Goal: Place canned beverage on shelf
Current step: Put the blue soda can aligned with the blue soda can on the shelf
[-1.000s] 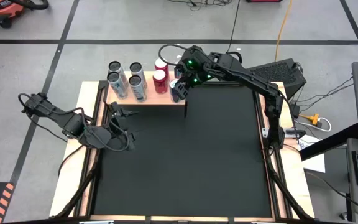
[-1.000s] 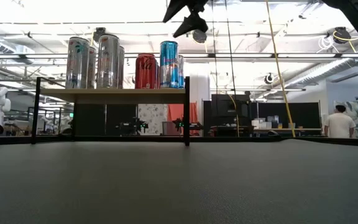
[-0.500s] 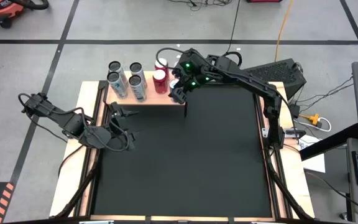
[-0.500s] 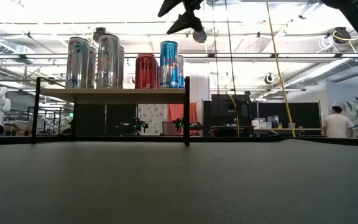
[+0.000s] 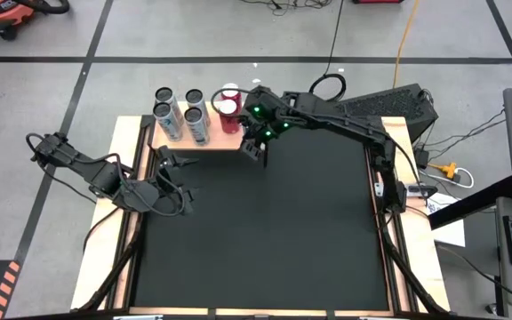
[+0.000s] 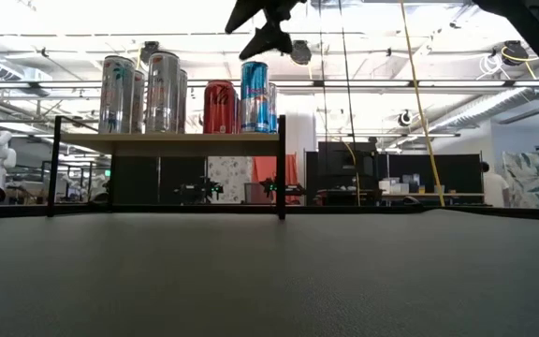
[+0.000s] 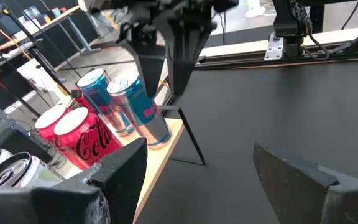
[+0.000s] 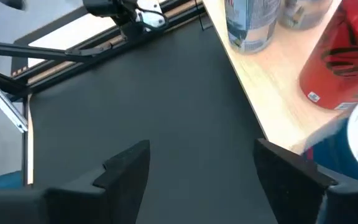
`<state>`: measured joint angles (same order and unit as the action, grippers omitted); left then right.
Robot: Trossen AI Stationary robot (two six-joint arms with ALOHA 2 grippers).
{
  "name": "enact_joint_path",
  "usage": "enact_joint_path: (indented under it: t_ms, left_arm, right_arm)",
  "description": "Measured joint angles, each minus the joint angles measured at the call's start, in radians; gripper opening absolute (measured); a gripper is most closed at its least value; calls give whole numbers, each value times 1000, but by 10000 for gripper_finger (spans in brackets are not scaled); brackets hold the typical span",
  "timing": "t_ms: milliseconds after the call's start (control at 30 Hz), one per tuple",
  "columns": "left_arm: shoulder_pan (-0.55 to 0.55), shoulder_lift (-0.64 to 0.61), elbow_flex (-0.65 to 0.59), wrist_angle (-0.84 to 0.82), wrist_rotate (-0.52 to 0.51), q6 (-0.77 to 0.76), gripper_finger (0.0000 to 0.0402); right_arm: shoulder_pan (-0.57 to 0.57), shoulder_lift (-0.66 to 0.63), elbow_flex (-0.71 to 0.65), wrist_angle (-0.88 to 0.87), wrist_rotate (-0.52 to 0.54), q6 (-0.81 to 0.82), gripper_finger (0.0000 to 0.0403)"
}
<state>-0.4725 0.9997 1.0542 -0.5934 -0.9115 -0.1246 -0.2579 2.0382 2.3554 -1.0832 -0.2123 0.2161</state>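
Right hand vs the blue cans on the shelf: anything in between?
Nothing visible. The right hand, empty and open, hangs over the shelf's end, above and in front of the blue cans. Only open air lies between them. The left hand waits over the mat.

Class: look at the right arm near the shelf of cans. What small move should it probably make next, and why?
Probably draw the right end effector farther back from the shelf toward open table. Its fingers stand open and empty, above the shelf's front edge, and the blue cans, red cans and silver cans all stand upright on the shelf. The left end effector waits high at the table's left.
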Motion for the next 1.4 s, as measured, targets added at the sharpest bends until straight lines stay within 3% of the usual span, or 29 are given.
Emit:
enact_joint_path:
  t_ms: [133, 300, 933, 1167, 1400]
  left_arm:
    - [0, 0, 0, -1, 0, 0, 295]
    - [0, 0, 0, -12, 0, 0, 295]
    - [0, 0, 0, -26, 11, -2, 295]
    - [0, 0, 0, -26, 25, -2, 295]
    - [0, 0, 0, -26, 25, -3, 295]
  right_arm:
    - [1, 24, 0, 2, 10, 0, 270]
    - [3, 21, 1, 2, 114, -12, 270]
    - [0, 86, 1, 7, 117, -22, 270]
    - [-9, 87, 1, -1, 213, -3, 270]
    - [-18, 87, 1, 1, 214, 8, 270]
